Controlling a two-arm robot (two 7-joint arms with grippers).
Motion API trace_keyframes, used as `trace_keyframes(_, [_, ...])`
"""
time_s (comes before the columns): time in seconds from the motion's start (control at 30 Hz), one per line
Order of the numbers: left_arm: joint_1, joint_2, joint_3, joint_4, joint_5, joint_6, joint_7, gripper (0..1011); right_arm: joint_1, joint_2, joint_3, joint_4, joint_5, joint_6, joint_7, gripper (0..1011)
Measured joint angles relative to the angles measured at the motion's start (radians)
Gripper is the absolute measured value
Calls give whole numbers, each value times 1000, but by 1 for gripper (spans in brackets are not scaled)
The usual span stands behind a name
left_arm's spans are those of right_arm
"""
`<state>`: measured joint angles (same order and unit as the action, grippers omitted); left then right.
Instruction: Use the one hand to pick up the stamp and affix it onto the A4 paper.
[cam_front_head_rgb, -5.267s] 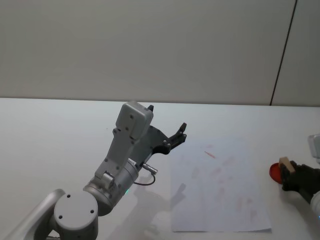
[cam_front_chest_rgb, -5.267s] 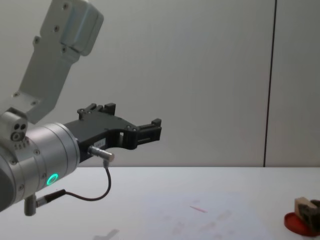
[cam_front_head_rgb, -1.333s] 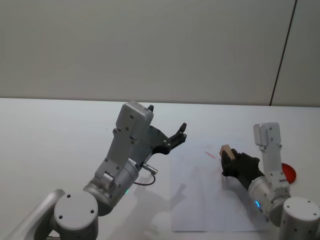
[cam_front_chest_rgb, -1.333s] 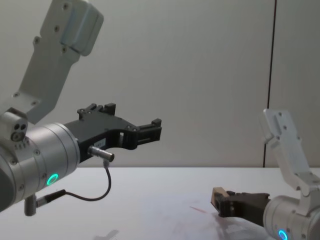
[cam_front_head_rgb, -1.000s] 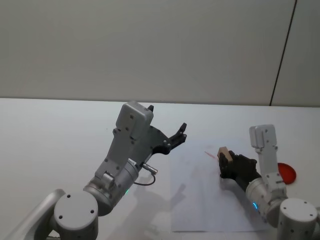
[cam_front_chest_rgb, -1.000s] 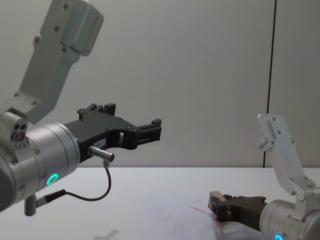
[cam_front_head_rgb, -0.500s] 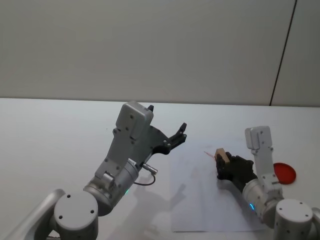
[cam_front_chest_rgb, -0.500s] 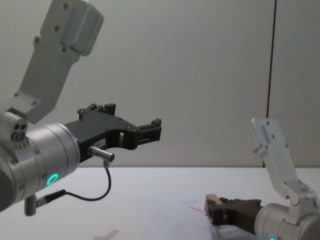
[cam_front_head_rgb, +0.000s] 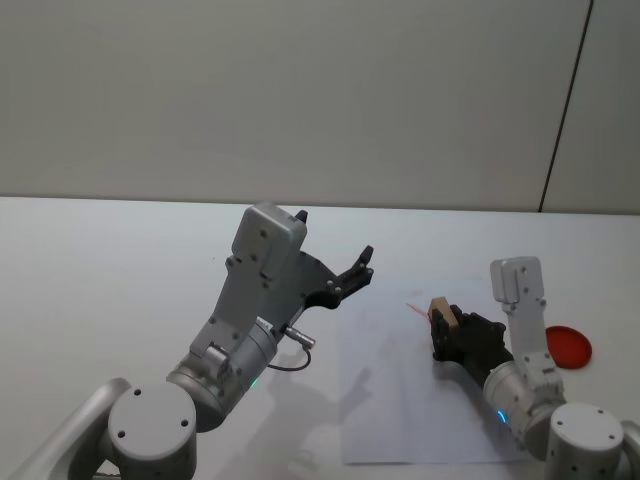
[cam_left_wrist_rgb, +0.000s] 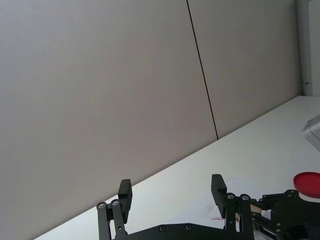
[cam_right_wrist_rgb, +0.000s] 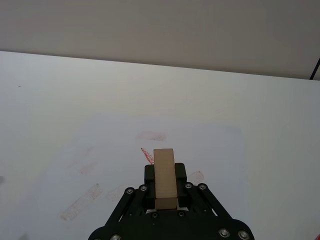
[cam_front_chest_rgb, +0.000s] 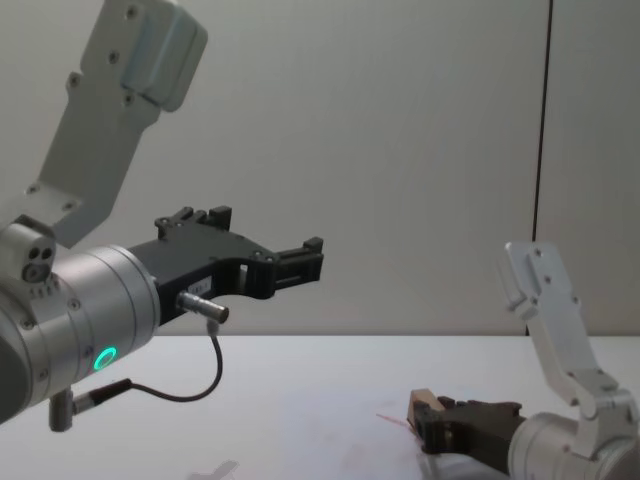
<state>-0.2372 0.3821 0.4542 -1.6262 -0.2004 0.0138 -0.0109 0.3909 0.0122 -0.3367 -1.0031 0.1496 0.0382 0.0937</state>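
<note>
Right gripper (cam_front_head_rgb: 446, 335) is clamped on the stamp (cam_front_head_rgb: 440, 311), low over the A4 paper (cam_front_head_rgb: 400, 420) near its 12 o'clock edge, ink pad (cam_front_head_rgb: 567, 346) at 3 o'clock. The danger is a tilted press, which could smear or half-print. Left gripper (cam_left_wrist_rgb: 171, 200) is parked, fingers apart.

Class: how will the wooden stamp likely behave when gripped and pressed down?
Probably stiff: the stamp looks like solid wood, clamped in the right gripper. Being a narrow block, it might tip if released upright on the A4 paper.
</note>
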Motion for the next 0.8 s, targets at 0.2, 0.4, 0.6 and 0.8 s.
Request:
trace_keyframes(0.2, [0,0,0,0,0,0,0,1002,-3,0,0,3,0,-1,0,226])
trace_keyframes(0.4, [0,0,0,0,0,0,0,1002,-4,0,0,3,-4,4,1,226])
trace_keyframes(0.6, [0,0,0,0,0,0,0,1002,-5,-1,0,5,-7,15,1,226])
trace_keyframes(0.8, [0,0,0,0,0,0,0,1002,-4,-2,1,7,-5,31,0,225])
